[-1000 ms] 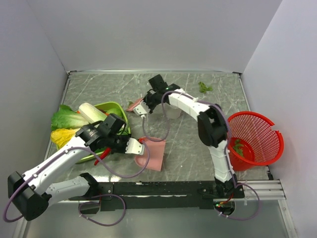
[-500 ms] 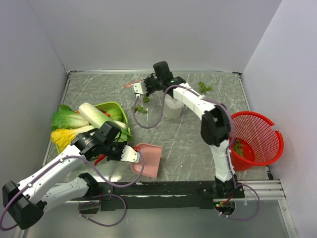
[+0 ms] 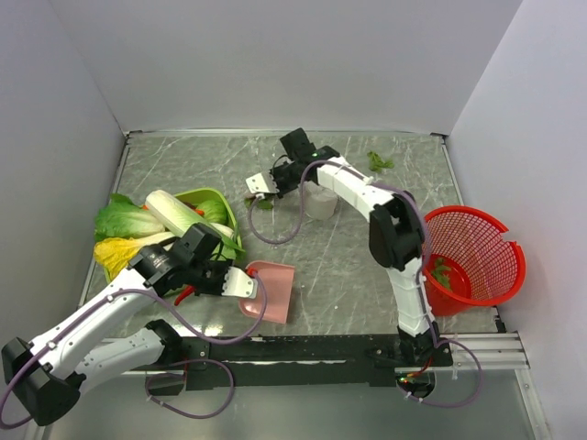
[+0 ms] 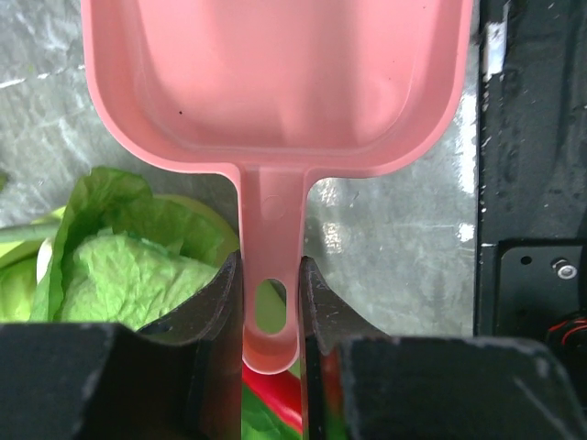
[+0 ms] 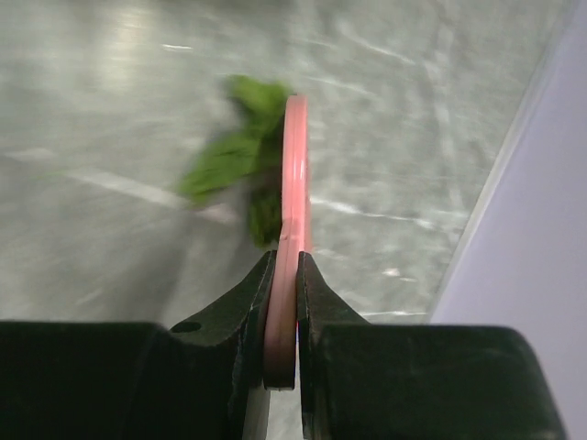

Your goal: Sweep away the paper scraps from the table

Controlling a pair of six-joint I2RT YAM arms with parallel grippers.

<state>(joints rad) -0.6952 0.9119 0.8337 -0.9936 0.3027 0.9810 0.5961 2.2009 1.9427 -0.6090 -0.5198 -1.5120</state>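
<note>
My left gripper [image 3: 240, 282] is shut on the handle of the pink dustpan [image 3: 271, 291], which lies near the front edge of the table [image 3: 348, 257]; in the left wrist view the jaws [image 4: 271, 298] clamp the handle and the dustpan [image 4: 275, 82] looks empty. My right gripper [image 3: 260, 183] is shut on a thin pink sweeping tool [image 5: 294, 174], seen edge-on. Green paper scraps [image 5: 240, 151] lie against the tool's left side. They show on the table just below the gripper [image 3: 265, 203]. More scraps [image 3: 378, 162] lie at the back right.
A green bowl [image 3: 213, 198] with lettuces and cabbages [image 3: 124, 220] sits at the left, close to my left arm. A white crumpled lump [image 3: 321, 204] lies mid-table under the right arm. A red basket [image 3: 477, 240] with green bits stands at the right edge.
My right gripper swung to the back of the table, then came forward again with the pink tool. My left gripper pulled the dustpan left and nearer the front edge.
</note>
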